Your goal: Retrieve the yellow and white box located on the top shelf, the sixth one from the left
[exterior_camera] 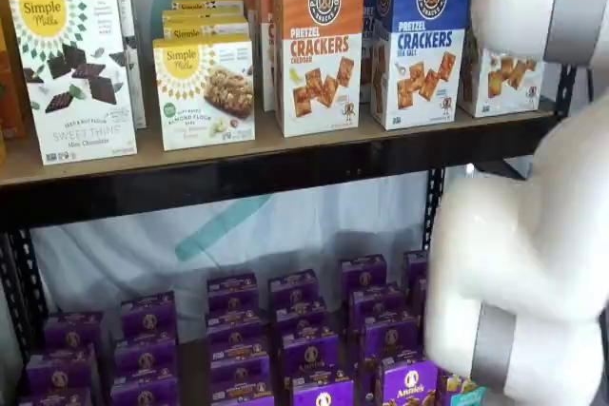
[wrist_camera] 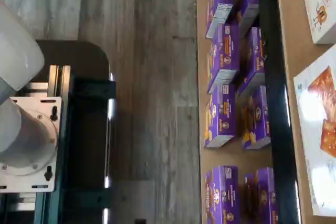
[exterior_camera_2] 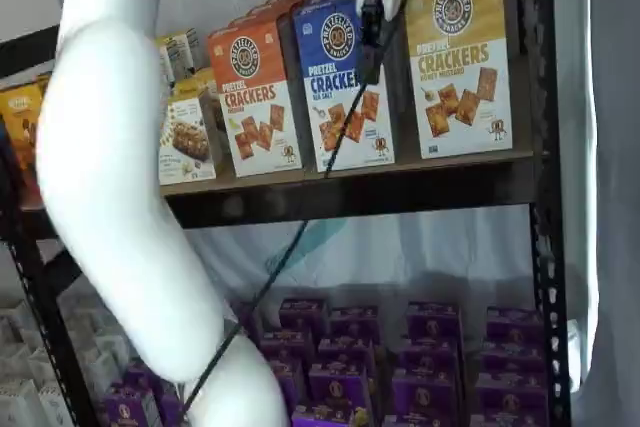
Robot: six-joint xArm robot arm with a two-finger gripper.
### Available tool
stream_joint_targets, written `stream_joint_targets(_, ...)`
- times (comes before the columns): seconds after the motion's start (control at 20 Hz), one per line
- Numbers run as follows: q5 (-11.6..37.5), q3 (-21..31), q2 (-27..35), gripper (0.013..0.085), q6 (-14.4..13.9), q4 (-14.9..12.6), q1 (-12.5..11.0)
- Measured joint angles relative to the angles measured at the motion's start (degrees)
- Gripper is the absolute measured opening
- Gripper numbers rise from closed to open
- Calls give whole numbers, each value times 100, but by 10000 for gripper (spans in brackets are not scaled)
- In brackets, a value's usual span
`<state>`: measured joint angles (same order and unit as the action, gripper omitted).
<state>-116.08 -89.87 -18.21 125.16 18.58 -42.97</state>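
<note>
The yellow and white box (exterior_camera_2: 462, 59) stands upright at the right end of the top shelf (exterior_camera_2: 400, 175), to the right of a blue-topped carton (exterior_camera_2: 343, 87). In a shelf view only its white lower part with cracker pictures (exterior_camera: 500, 80) shows; the arm hides the rest. My gripper (exterior_camera_2: 369, 67) hangs from above in front of the blue-topped carton, just left of the yellow and white box, with a cable beside it. Its black fingers show side-on, with no gap to be seen. It holds nothing that I can see. The wrist view shows the shelf's black rail (wrist_camera: 273, 77) and cracker cartons (wrist_camera: 321, 121).
An orange-topped carton (exterior_camera: 319, 59) and white Simple Mills boxes (exterior_camera: 76, 73) stand further left on the shelf. Small purple boxes (exterior_camera: 304, 330) fill the lower level. The white arm (exterior_camera: 523, 263) blocks much of both shelf views. A black upright (exterior_camera_2: 545, 197) stands right of the box.
</note>
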Motion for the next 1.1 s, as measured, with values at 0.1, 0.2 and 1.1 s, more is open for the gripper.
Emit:
stream_joint_targets(0.1,309,227,-194,850,12,-83,56)
stream_joint_targets(0.2,576,443,-375,850,18,-45,59)
stream_joint_targets(1.1,633,138,-238,850,133,693,-465)
